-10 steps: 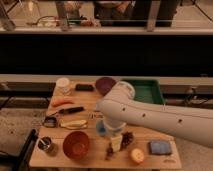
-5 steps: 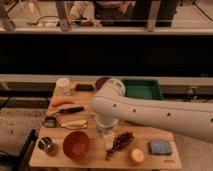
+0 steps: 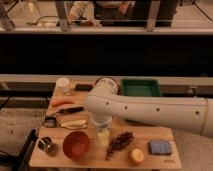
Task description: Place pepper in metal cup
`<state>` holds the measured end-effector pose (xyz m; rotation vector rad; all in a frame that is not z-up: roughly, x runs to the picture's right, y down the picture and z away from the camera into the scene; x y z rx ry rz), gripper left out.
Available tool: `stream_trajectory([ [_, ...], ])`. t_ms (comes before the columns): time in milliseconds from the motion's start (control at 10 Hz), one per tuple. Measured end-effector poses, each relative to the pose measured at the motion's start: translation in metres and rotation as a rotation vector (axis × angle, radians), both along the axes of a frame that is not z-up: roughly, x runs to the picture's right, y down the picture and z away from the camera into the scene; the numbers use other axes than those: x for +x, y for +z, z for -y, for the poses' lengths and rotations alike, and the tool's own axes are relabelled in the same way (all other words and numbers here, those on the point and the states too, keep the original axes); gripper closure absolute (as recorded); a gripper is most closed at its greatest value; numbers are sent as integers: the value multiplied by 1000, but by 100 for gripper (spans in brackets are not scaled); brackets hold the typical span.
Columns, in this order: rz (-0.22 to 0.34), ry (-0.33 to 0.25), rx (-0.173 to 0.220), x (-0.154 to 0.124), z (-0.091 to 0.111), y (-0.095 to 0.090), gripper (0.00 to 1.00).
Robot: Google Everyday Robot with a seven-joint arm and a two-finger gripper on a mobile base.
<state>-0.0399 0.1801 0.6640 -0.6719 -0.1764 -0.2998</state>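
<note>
The pepper [image 3: 62, 102], slim and orange-red, lies on the left side of the wooden table [image 3: 165, 135]. The metal cup [image 3: 45, 144], small and shiny, stands at the front left corner, left of an orange-brown bowl [image 3: 76, 145]. My white arm [image 3: 150, 112] reaches in from the right across the table's middle. My gripper [image 3: 103, 136] hangs below the wrist, right of the bowl and well right of and nearer than the pepper. It touches neither the pepper nor the cup.
A white cup [image 3: 63, 85] stands behind the pepper, and a dark knife [image 3: 71, 110] and a pale yellow item [image 3: 74, 123] lie in front of it. Grapes [image 3: 120, 142], a round yellow fruit [image 3: 136, 156] and a blue sponge [image 3: 160, 147] lie front right. A green tray [image 3: 141, 88] is at the back.
My arm has swung left and a little toward the table's back, bringing the gripper closer to the bowl. The pepper and the metal cup have not moved.
</note>
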Motion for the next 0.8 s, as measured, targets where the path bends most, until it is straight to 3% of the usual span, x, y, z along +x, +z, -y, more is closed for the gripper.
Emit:
stream_trajectory([
  [300,65,-91,28,-61,25,36,20],
  [800,142,-182,87,-130,71,89,20],
])
